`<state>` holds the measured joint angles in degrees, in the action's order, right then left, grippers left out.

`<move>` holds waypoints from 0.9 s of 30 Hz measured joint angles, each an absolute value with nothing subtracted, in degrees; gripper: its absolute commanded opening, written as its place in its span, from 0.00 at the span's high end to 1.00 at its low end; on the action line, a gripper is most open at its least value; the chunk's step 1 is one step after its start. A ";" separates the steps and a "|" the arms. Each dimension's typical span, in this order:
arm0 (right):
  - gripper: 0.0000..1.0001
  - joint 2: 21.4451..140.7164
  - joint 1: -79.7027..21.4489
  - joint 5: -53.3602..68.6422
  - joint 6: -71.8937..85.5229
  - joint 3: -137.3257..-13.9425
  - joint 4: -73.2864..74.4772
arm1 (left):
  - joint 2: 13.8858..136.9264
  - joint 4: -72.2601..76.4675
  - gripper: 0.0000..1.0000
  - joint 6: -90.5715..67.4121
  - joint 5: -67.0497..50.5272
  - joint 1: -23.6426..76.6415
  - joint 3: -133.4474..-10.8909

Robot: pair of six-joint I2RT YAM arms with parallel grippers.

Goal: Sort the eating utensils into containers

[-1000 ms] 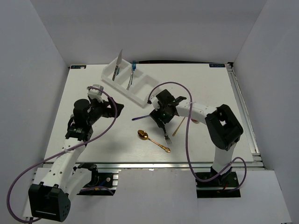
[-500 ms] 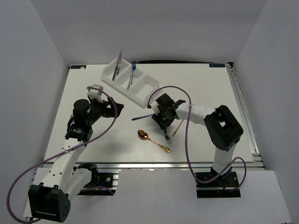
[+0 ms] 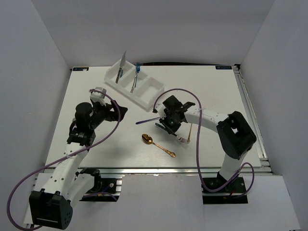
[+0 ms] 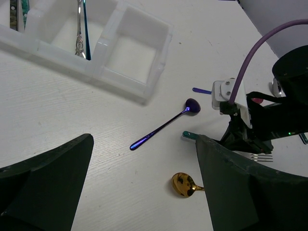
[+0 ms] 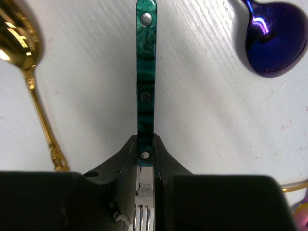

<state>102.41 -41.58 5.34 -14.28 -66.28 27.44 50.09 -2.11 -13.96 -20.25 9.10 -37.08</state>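
My right gripper [image 5: 146, 150] is shut on a fork with a teal marbled handle [image 5: 146, 62], gripping it where the handle meets the steel neck. From above, that gripper [image 3: 169, 124] is at mid-table, with the fork's tines [image 3: 183, 140] sticking out towards the near right. A blue spoon [image 3: 148, 120] lies just to its left, and a gold spoon [image 3: 158, 145] lies nearer the front. The white three-compartment tray [image 3: 144, 100] at the back holds a knife [image 3: 121, 68] and a blue fork [image 3: 136, 77]. My left gripper [image 4: 144, 192] hangs open and empty above the table.
A thin gold utensil [image 3: 188, 131] lies just right of the right gripper, under its purple cable. The tray's nearest compartment [image 4: 137, 53] has nothing in it. White walls enclose the table on three sides.
The right gripper's jaws closed onto the teal-handled fork. The fork swung round, its tines now further right and its handle end showing on the left. The left arm stayed still.
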 measured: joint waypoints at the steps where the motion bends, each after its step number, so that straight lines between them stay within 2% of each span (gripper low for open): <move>1: 1.00 101.89 -41.45 5.89 -14.59 -66.76 28.56 | 50.09 -2.11 0.02 -13.98 -20.34 9.10 -37.06; 6: 1.00 100.53 -41.25 9.17 -19.66 -72.75 33.89 | 50.26 -1.65 0.02 -14.22 -21.96 9.10 -37.06; 11: 1.00 97.03 -41.21 11.51 -31.64 -77.58 39.62 | 53.30 1.41 0.02 -16.32 -28.75 9.10 -37.06; 19: 1.00 84.01 -41.50 6.31 -50.85 -75.07 43.35 | 62.70 5.91 0.02 -23.68 -43.16 9.10 -38.65; 27: 1.00 77.52 -43.44 4.25 -62.50 -70.32 45.43 | 74.35 7.77 0.02 -28.49 -54.92 12.91 -46.78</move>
<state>77.52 -43.44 4.25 -62.50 -70.32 45.43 74.35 7.77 -28.49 -54.92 12.91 -46.78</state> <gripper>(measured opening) 0.183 0.982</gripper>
